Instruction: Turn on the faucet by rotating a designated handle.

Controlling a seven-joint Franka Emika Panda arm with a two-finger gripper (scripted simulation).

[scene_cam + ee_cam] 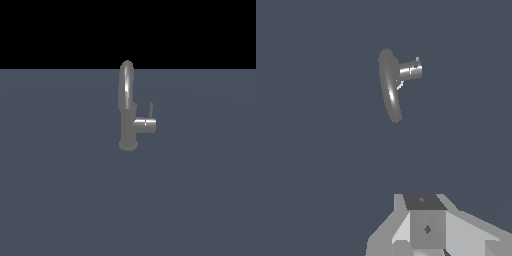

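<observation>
Gripper [426, 235] well apart from the faucet [128, 112], jaw state unclear, handle [151, 109] upright, unobstructed

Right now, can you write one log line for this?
faucet: upright | handle: pointing up, untouched | tool: far above faucet, holding nothing visible

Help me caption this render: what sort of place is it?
Likely a bare simulated test scene, not a real kitchen: a lone grey faucet with a small handle stands on a flat, featureless blue-grey floor under a black backdrop. No sink or counter shows.
</observation>
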